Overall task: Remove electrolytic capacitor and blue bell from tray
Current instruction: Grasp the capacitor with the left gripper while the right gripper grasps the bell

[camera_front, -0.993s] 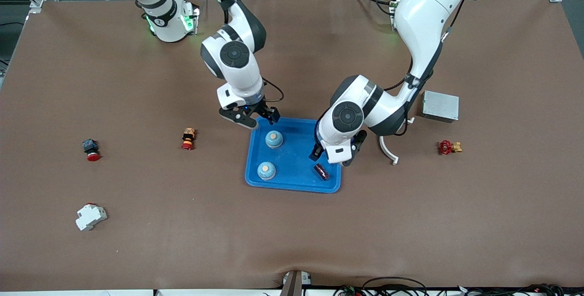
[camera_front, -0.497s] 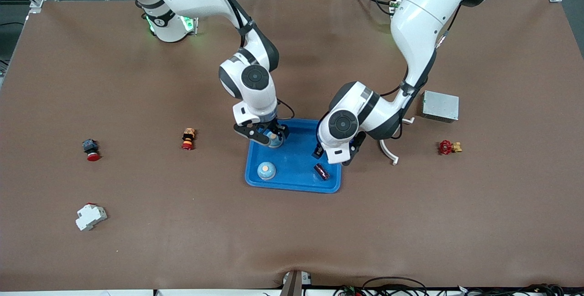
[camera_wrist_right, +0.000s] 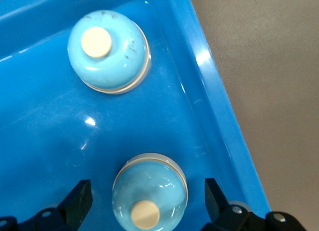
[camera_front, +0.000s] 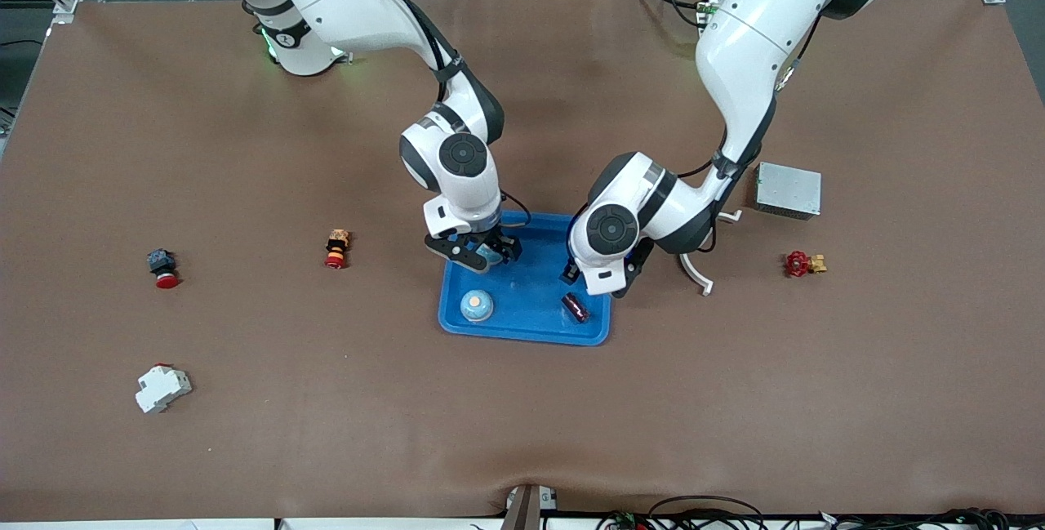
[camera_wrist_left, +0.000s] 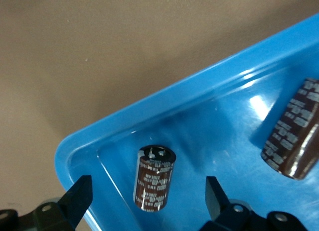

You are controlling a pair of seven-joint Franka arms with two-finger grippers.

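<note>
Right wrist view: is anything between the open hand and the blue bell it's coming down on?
Nothing visible. The light blue dome-shaped bell sits bare between the right hand fingers, in the bright blue plastic tray. The second bell stands apart.

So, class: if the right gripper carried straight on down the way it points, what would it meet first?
Most likely the blue bell lying between the open fingers of the right gripper, inside the tray; how much gap remains is unclear.
</note>
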